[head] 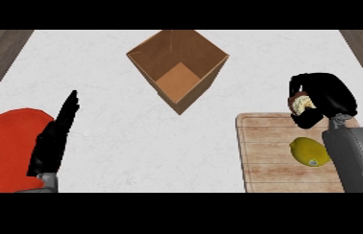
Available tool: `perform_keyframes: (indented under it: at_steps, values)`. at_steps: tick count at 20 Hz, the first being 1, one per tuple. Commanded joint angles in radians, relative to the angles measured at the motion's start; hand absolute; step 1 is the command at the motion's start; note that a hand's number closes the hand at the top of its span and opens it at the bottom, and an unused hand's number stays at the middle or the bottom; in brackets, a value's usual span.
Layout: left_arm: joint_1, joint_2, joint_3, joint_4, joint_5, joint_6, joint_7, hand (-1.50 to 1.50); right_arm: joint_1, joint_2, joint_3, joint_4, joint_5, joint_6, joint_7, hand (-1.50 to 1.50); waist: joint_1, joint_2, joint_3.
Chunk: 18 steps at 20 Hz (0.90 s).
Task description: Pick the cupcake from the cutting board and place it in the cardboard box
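Lemon point(309, 151) lies on the cutting board point(269, 146) at the bench's near right | resting left hand point(55, 132) stays out of it, fingers straight, over a red object point(18, 146) | right hand point(320, 101) clasps the cupcake point(302, 103) above the board's far edge | cardboard box point(178, 67) stands open well to the left; risk: a tilt in transit, or catching its rim

Each robot hand is glossy black with slim tapering fingers, the left robot hand point(55, 134) at eight o'clock and the right robot hand point(322, 99) at three o'clock, both on smooth grey cylindrical forearms with small grey wrist joints.
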<state>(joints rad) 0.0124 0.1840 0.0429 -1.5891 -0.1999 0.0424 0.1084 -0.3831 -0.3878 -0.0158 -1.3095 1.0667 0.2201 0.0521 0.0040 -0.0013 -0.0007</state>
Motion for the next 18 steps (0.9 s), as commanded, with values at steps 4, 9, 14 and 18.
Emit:
perform_keyframes:
  at_steps: [4,9,14,18]
  values:
    - [-0.007,-0.007,0.017,0.037,-0.005,0.005,-0.02,0.0,-0.002,0.012,-0.072,-0.19,-0.139,0.065,-0.048,1.5,-0.01,-0.001,0.0]
    - [0.002,-0.011,0.013,0.053,-0.001,-0.002,-0.025,0.0,-0.089,0.146,-0.111,-0.311,-0.333,0.106,-0.052,1.5,-0.013,-0.004,0.0]
    - [0.008,0.021,0.038,-0.031,0.02,-0.029,0.023,0.0,-0.153,0.158,-0.138,-0.432,-0.454,0.238,0.044,1.5,-0.004,-0.004,0.001]
    - [0.033,0.002,0.023,-0.031,0.002,-0.023,-0.013,0.0,-0.304,0.218,-0.09,-0.332,-0.435,0.194,0.113,1.5,0.006,0.0,0.0]
